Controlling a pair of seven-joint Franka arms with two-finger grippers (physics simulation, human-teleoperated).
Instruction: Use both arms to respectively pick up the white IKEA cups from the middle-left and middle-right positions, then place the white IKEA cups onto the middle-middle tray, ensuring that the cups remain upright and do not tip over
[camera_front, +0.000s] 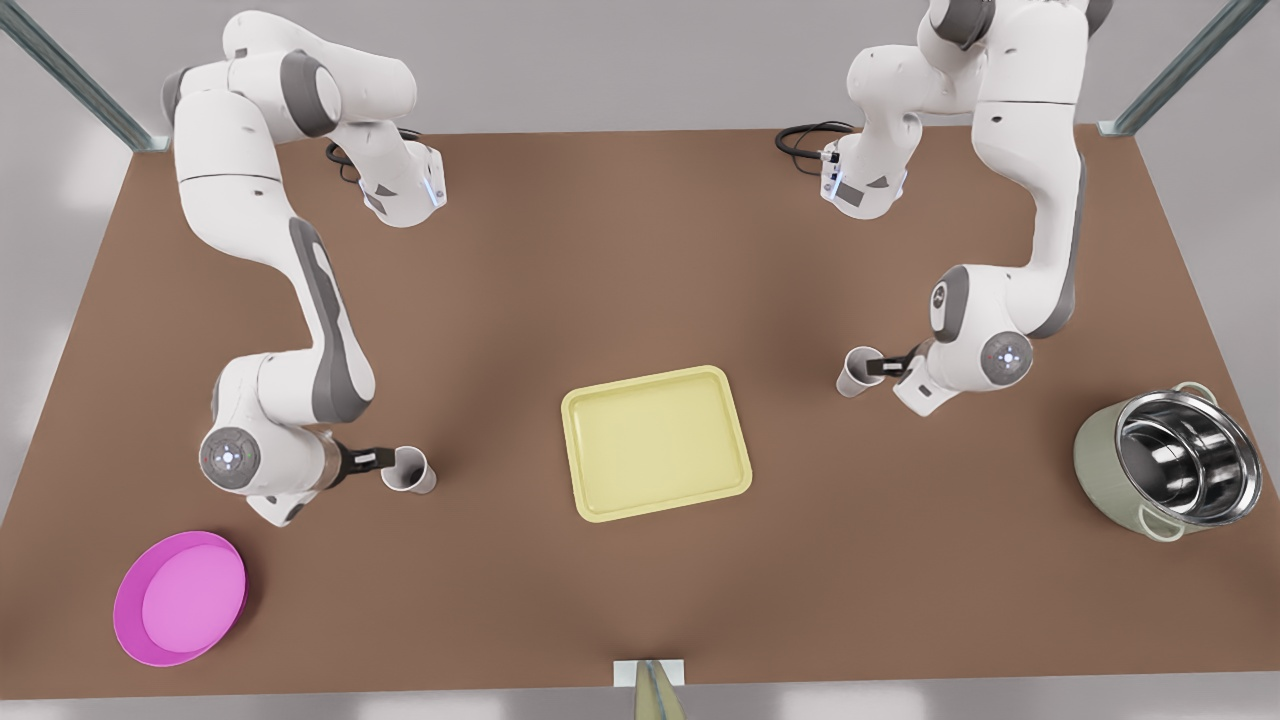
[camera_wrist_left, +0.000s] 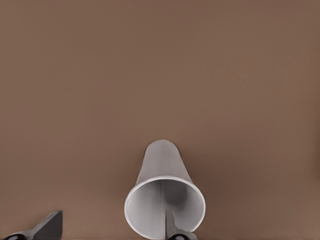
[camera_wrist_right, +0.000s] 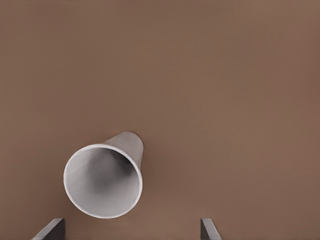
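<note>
Left of the tray (camera_front: 655, 440), one white cup (camera_front: 408, 470) stands on the counter (camera_front: 640, 260) with an arm's pincer (camera_front: 372, 458) at its rim. Right of the tray, the second white cup (camera_front: 858, 372) has the other arm's pincer (camera_front: 885, 366) at it. The left pincer (camera_wrist_left: 110, 225) is spread wide with one finger (camera_wrist_left: 170, 222) inside its cup, and the right pincer (camera_wrist_right: 131, 227) is wide apart around its cup.
</note>
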